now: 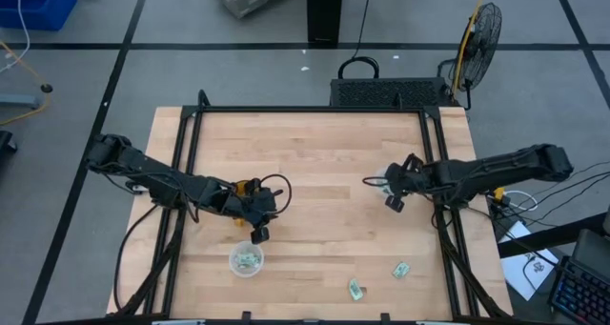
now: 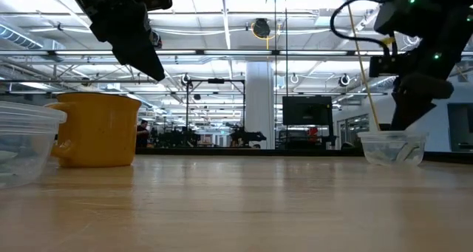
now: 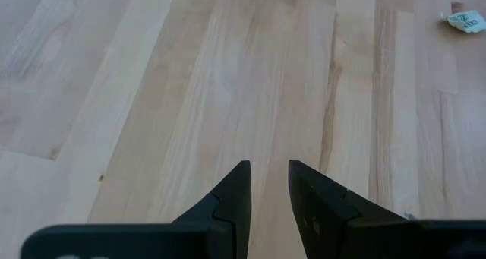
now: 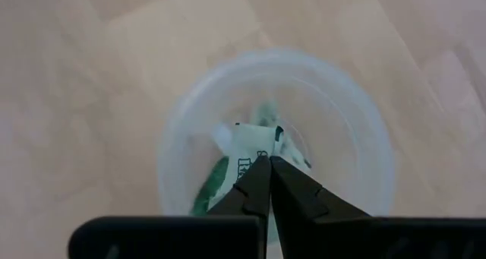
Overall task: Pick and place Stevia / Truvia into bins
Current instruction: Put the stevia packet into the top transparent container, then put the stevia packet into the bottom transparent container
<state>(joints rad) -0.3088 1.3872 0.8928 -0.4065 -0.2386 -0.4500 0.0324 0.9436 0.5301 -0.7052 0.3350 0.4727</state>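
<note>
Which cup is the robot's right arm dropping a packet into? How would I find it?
Look at the wooden table, then its right side, where the right gripper hangs. The clear cup sits right under it. Unlike the orange cup, it's see-through, with green-and-white packets inside.

No print can be read anywhere. The packet [image 4: 250, 149] just ahead of the right jaws, inside the clear cup [image 4: 364, 137], carries dark lettering, too blurred to make out.

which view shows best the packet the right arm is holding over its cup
The right wrist view: the right tool is shut on a packet right above the clear cup. The high view shows only the cup as a pale blur, the low view its side; the left wrist view misses it.
</note>
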